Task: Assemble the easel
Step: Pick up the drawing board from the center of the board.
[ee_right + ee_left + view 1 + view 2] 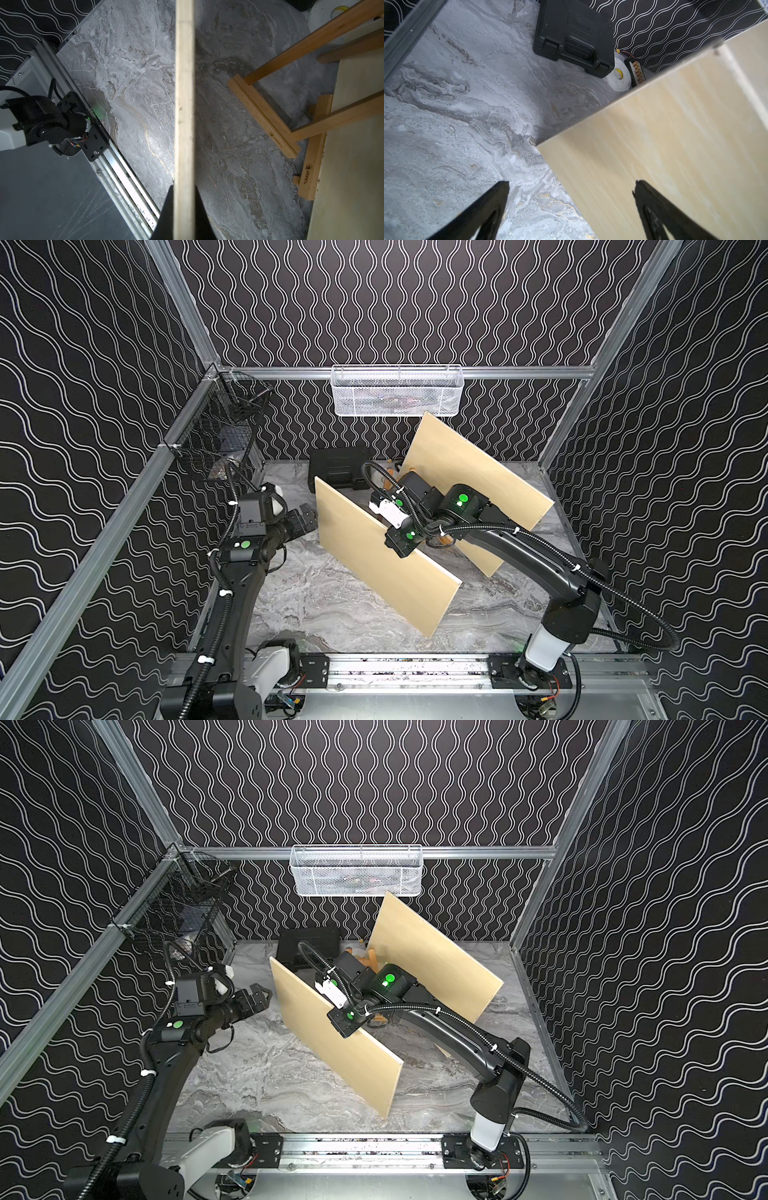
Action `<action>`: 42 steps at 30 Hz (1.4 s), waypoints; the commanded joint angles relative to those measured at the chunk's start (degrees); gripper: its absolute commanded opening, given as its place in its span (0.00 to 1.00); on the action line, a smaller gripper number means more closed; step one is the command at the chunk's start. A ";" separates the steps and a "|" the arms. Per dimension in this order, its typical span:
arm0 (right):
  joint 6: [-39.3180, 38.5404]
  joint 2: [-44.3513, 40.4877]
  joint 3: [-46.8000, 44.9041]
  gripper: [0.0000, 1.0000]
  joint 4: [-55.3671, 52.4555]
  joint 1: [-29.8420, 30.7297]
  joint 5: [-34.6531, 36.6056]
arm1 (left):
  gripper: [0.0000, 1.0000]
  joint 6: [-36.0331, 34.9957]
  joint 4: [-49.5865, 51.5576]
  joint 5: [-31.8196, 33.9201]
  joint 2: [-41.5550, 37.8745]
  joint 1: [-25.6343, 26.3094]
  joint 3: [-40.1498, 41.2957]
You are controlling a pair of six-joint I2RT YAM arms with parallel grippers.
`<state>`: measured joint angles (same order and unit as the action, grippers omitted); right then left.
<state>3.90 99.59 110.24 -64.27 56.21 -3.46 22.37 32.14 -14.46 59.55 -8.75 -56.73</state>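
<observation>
While the right pincer (184, 193) is clamped on the upper edge of a pale wooden board (184, 93), one finger on each face and about midway along, the board stands on its long edge on the table (332, 605), slightly tilted. On the far side of the board from the left arm, the easel frame (264, 116) is seen, its legs and cross-bars showing; how it stands cannot be told. A second board (478, 485) is propped further out from this pincer, against that frame.

The left pincer (571, 185) is spread wide and empty, just beside one end of the gripped board, with one finger (645, 203) in front of its face; whether it touches cannot be told. Further out from it, a black case (571, 35) and a roll of tape (618, 76) are found by the back wall.

The step in hand is judged to be the bringing of the board to the easel. For the next move, the board would probably need to be lifted clear of the table, swung toward the frame and set on a ledge. Support from the left pincer may be called for, since a long board gripped at one spot could swing or slip.
</observation>
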 commanded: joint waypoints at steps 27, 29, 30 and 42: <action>11.36 -23.17 -3.57 0.00 -5.03 -5.90 4.34 | 0.94 -0.98 -4.98 7.32 4.96 9.70 -6.26; 12.04 -23.89 -2.67 0.00 -6.75 -6.52 5.30 | 0.93 -0.26 -7.35 9.92 6.23 13.39 -5.37; 12.37 -24.11 -2.28 0.00 -7.57 -6.63 6.08 | 0.92 -0.02 -8.41 11.46 6.96 15.20 -4.96; 15.82 -28.32 -0.34 0.00 -13.06 -6.98 11.72 | 0.85 -5.80 -27.27 18.11 22.94 32.52 -4.27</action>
<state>17.65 72.12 108.29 -81.89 49.19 5.58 20.45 12.99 1.89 80.55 22.68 -60.38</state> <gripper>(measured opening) 0.094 0.852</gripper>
